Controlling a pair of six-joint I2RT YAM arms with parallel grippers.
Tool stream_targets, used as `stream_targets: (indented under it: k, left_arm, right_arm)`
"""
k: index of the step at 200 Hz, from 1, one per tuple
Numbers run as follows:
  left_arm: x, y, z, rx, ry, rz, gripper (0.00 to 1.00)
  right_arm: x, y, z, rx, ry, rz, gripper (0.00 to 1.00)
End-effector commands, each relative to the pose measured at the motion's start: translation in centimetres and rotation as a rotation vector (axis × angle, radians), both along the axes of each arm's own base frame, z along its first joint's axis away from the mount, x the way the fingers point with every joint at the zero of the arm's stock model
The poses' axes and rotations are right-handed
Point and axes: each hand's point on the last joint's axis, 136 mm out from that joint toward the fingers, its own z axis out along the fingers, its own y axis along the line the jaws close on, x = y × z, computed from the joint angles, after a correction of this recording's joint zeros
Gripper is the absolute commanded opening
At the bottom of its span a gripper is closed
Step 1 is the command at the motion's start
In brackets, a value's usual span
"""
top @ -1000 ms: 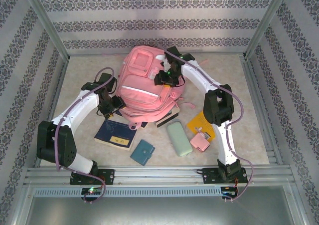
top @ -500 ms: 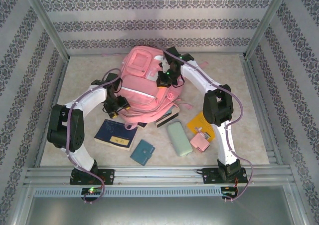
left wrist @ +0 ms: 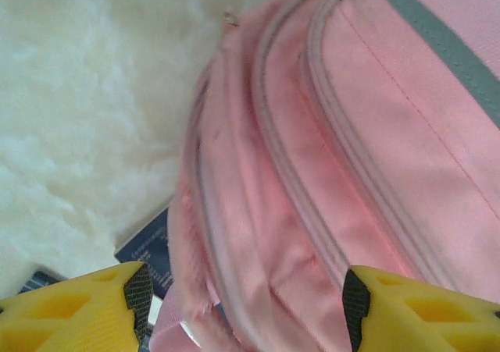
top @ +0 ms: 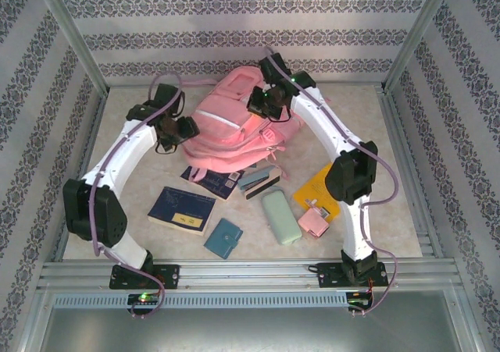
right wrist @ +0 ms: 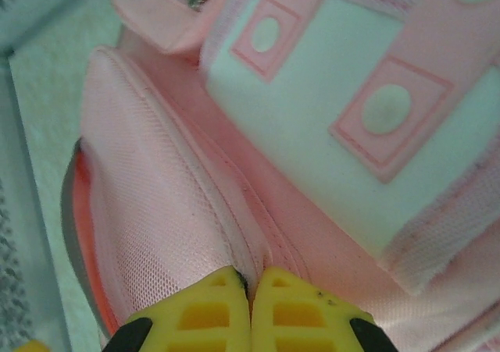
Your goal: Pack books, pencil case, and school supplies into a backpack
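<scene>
The backpack (top: 234, 129) lies far-centre on the worktop (top: 125, 188); it is soft and limp, so grip seams or zipper edges. Right fingers (right wrist: 250, 305) are pressed together, pinching a fabric fold. Left fingers (left wrist: 141, 293) are spread above its left edge.

**Far half blocked, flanks bare**

The backpack (top: 234, 129) fills the far middle between my arms. Nearer to me, books (top: 182, 209), pencil case (top: 280, 217) and the pink item (top: 314, 224) crowd the floor — only narrow gaps between them. Bare table (top: 117, 110) lies far left and right of the clutter.
</scene>
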Motion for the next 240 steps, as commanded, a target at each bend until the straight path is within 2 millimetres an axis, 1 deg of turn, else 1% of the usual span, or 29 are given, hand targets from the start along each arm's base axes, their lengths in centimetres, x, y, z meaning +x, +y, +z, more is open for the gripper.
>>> stream_targets:
  k: [1, 16, 29, 55, 65, 82, 102, 114, 148, 163, 174, 203, 240]
  left_arm:
    - [-2.0, -0.1, 2.6, 0.073, -0.043, -0.064, 0.65]
    - [-3.0, -1.8, 3.2, 0.085, -0.069, -0.142, 0.64]
    - [-4.2, -3.8, 3.2, 0.092, -0.072, -0.240, 0.63]
    - [-6.8, -8.9, 2.1, 0.007, -0.048, -0.457, 0.63]
    - [-7.7, -10.8, 1.7, -0.042, -0.051, -0.545, 0.63]
    - [-8.5, -12.7, 1.1, -0.069, -0.060, -0.634, 0.63]
    - [-8.6, -13.3, 0.6, -0.067, -0.056, -0.669, 0.63]
    - [-8.6, -13.9, 0.7, -0.085, -0.057, -0.701, 0.62]
    - [-8.6, -14.6, 1.6, -0.119, -0.070, -0.718, 0.58]
    - [-8.8, -15.1, 1.7, -0.134, -0.071, -0.725, 0.57]
    - [-8.8, -15.5, 1.2, -0.128, -0.058, -0.727, 0.57]
    - [-8.7, -16.5, -0.5, -0.073, -0.024, -0.718, 0.55]
    - [-7.5, -17.0, -1.9, -0.017, -0.009, -0.697, 0.53]
  right_arm:
    - [0.2, -0.9, 7.3, 0.098, -0.121, -0.207, 0.00]
    - [0.0, -0.1, 7.5, 0.108, -0.117, -0.227, 0.00]
    - [0.0, 0.7, 7.5, 0.124, -0.107, -0.226, 0.00]
    - [0.1, 1.8, 7.2, 0.135, -0.083, -0.204, 0.00]
    - [0.1, 2.0, 6.8, 0.134, -0.065, -0.200, 0.00]
    - [0.1, 2.5, 6.3, 0.139, -0.048, -0.189, 0.00]
    - [0.1, 2.7, 5.8, 0.136, -0.035, -0.179, 0.00]
    - [0.1, 2.7, 5.6, 0.132, -0.032, -0.174, 0.00]
    - [0.0, 2.7, 5.2, 0.126, -0.021, -0.174, 0.00]
    - [-0.1, 2.7, 5.0, 0.130, -0.009, -0.183, 0.00]
    - [-0.1, 2.6, 4.9, 0.138, 0.003, -0.196, 0.00]
    - [-0.3, 3.3, 4.6, 0.178, 0.035, -0.201, 0.00]
    - [-0.4, 3.6, 4.5, 0.194, 0.056, -0.200, 0.00]
